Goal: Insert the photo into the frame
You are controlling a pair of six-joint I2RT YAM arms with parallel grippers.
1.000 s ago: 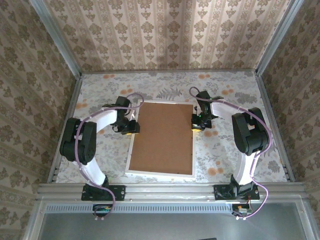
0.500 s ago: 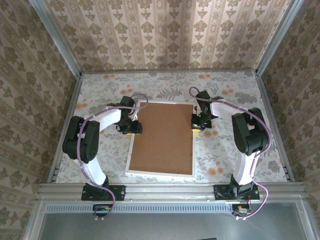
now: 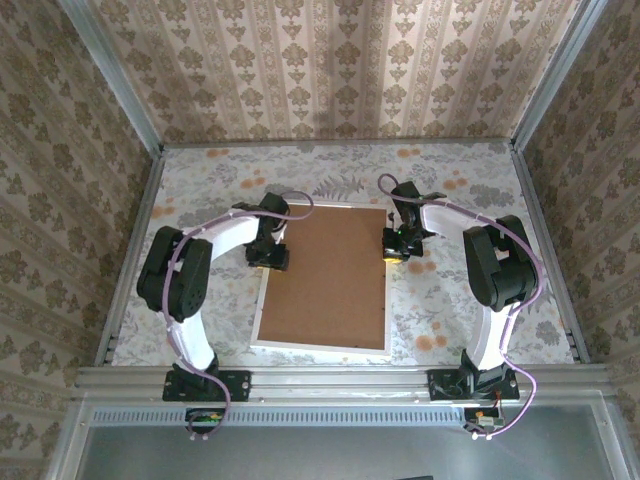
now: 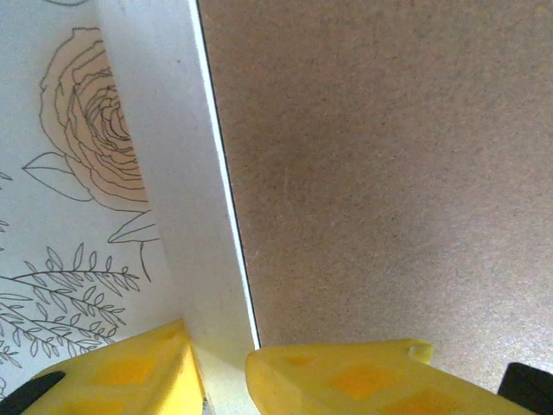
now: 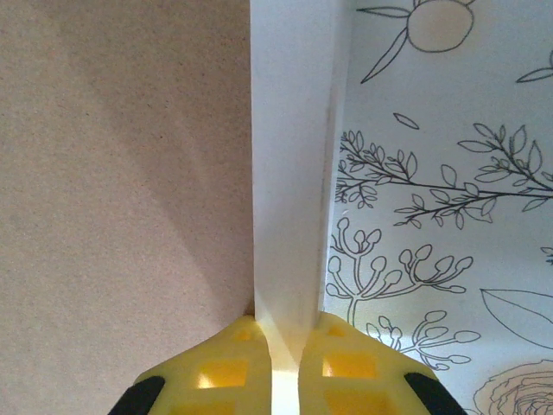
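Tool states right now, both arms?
Left tool: straddles the frame at its left rail; grip cannot be told.
Right tool: closed on the frame's right rail.

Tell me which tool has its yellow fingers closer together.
The right tool: its fingers pinch the frame's rim in a narrow gap; the left tool's fingers stand wider apart.

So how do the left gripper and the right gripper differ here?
Side: the left gripper is at the left rim of the frame, the right gripper at its right rim. Gap: the left gripper stands open astride the rim; the right gripper is pinched shut on it. Both have yellow fingers, beside the brown board.
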